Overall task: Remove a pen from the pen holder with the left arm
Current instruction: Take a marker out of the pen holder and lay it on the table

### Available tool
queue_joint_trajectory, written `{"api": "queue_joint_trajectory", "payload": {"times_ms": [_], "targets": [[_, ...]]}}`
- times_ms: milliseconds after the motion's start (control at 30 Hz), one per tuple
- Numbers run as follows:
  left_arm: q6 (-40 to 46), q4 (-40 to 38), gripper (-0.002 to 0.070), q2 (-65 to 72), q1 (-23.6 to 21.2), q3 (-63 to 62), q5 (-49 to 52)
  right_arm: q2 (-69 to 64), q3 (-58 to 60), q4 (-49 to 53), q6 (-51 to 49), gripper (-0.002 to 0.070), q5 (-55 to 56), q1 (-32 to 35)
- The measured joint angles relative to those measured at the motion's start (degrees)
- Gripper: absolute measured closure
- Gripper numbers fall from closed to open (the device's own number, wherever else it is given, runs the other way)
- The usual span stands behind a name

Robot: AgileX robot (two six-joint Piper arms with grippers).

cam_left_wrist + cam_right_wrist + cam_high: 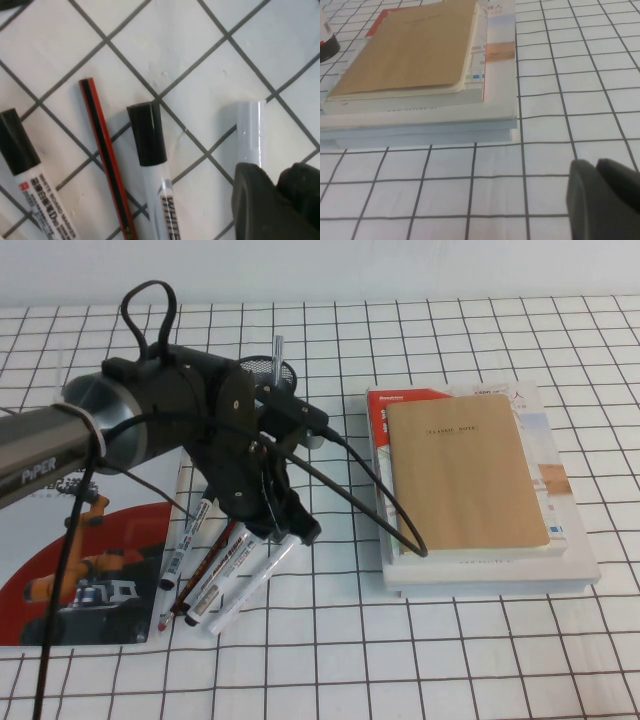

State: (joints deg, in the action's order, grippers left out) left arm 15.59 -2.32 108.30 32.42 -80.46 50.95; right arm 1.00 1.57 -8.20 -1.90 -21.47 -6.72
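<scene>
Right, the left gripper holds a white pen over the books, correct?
No: the left gripper holds the white pen beside the markers, left of the books, as the high view shows. The right gripper, shut, hovers over the table by the books.

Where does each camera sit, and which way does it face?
High: raised on the robot's side, angled down at the table; left arm shows, left gripper at the loose pens.
Left wrist: on the left arm, looking down at those pens; left gripper shows.
Right wrist: low on the right arm, facing the books; right gripper shows, short of them.
Shared: high and left wrist, the pens; high and right wrist, the books.
</scene>
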Motion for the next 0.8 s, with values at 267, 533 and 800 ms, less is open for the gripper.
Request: {"api": "queue_joint_trajectory", "payload": {"times_ms": [267, 533, 800], "targets": [[0.92, 0.00, 0.0581, 1.05, 0.00, 0.00, -2.01, 0.00, 0.00, 0.00, 0.00, 0.0690, 0.00, 0.00], [1.19, 0.19, 0.0487, 1.05, 0.00, 0.00, -3.03, 0.00, 0.00, 0.00, 0.00, 0.0690, 0.00, 0.00], [1.30, 0.79, 0.0401, 1.05, 0.00, 0.00, -2.97, 0.00, 0.00, 0.00, 0.00, 0.0690, 0.00, 0.00]]}}
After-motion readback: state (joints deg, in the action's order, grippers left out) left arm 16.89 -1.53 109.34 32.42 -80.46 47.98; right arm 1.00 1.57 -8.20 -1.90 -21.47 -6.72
